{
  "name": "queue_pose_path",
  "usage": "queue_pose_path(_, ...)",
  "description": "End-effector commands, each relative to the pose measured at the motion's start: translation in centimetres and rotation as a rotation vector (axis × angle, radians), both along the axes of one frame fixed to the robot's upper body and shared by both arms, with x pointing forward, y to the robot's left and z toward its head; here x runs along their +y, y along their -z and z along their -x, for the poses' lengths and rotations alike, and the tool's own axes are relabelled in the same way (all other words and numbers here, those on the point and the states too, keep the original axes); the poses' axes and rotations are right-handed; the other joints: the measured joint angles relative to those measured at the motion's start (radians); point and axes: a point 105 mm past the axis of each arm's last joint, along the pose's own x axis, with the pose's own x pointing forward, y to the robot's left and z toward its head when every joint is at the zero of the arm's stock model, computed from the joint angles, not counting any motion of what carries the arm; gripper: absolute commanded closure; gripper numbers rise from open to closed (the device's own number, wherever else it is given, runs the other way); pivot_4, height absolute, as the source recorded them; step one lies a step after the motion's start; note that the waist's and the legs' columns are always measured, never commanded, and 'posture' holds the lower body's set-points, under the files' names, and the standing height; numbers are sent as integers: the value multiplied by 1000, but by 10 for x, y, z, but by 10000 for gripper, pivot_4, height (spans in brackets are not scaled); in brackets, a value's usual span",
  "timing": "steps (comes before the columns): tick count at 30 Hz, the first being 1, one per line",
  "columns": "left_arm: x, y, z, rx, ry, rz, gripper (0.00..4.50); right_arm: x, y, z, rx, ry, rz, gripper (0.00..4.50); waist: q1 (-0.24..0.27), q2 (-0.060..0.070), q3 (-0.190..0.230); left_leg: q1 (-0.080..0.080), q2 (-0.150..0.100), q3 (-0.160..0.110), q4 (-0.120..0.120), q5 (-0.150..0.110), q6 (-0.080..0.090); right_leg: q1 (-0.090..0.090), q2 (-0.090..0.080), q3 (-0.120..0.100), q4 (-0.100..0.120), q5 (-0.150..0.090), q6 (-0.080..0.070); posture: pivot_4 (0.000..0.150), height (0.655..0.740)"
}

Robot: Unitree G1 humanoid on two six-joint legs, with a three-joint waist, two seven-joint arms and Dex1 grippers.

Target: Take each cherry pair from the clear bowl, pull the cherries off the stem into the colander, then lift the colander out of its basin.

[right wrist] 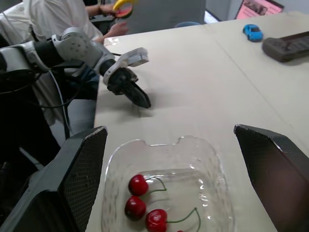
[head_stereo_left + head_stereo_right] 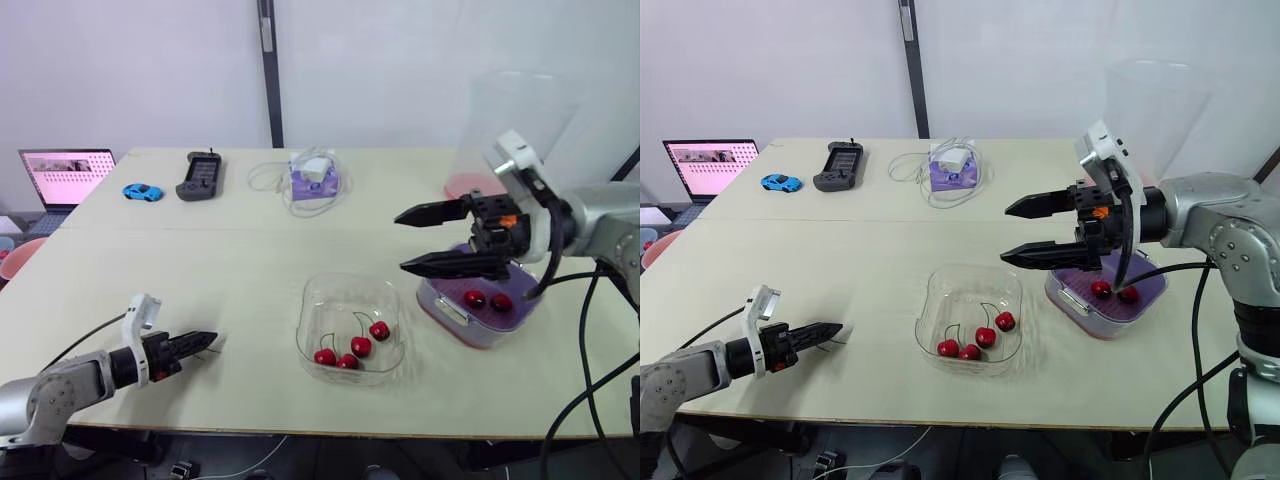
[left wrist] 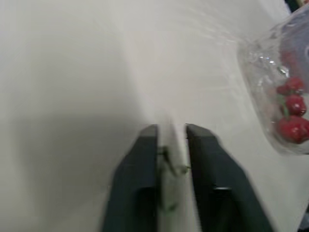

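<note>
On the far side of the pale, smooth table (image 2: 250,260), with a laptop (image 2: 65,175) beyond its left edge, a small blue toy car (image 2: 142,191), a dark game controller (image 2: 200,175) and a purple box (image 2: 315,180) with a white cable are lying, well apart from the work. The right gripper (image 2: 402,240) is hanging with its fingers spread wide, above the near edge of the purple colander (image 2: 1152,286) and partly covering it. Four glossy red cherries (image 2: 361,346) are lying in the clear bowl (image 2: 345,278) of thin plastic, and two more cherries (image 2: 474,298) are lying in the colander. The left gripper (image 2: 208,341) is resting low over the table, opening around a thin green stem (image 3: 169,159).
</note>
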Motion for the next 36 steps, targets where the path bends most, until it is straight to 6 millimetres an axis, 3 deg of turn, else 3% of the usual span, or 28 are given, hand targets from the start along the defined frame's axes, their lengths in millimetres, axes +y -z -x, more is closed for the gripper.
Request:
queue_pose_path(1,9,-8,-1,-40,-12,-44,15157,0,-13,4,-61,-3,-3,0,-1,0,0,0,0,0,0,0,0,0,0,0,0,0,0,1500,7332)
queue_pose_path(4,19,-15,-4,-62,-22,-72,500,-1,-13,4,-62,2,2,0,-3,0,0,0,0,0,0,0,0,0,0,0,0,0,0,1500,7332)
queue_pose_path(8,28,-32,-11,-126,-26,-102,500,-2,-14,5,-63,2,4,0,-2,0,0,0,0,0,0,0,0,0,0,0,0,0,0,1500,7332)
queue_pose_path(11,26,-71,-18,-277,22,-85,500,-3,-15,6,-66,8,10,0,1,0,0,0,0,0,0,0,0,-1,0,0,0,0,0,1500,7332)
queue_pose_path(14,11,-111,-16,-431,146,-125,500,-5,-13,10,-58,22,27,0,3,-1,0,-1,0,0,0,0,0,-1,0,0,0,0,0,1500,7332)
queue_pose_path(17,-10,-128,-5,-486,326,-161,500,-6,-8,13,-52,40,62,0,0,-1,0,-1,0,1,-1,0,0,-1,0,0,-1,0,0,1500,7332)
queue_pose_path(23,-31,-135,11,-512,544,-227,500,1,15,5,-140,165,223,0,-7,0,1,0,1,2,-1,0,0,-2,1,1,1,0,0,1500,7332)
queue_pose_path(28,-55,-137,22,-532,658,-181,500,21,27,-7,-54,211,308,0,-6,0,1,-1,1,2,-1,0,0,-2,1,2,1,0,0,1500,7332)
queue_pose_path(36,-69,-126,18,-514,673,-189,500,38,85,-19,10,181,622,0,-3,0,1,-1,1,2,0,0,0,-3,1,1,1,0,0,1500,7332)
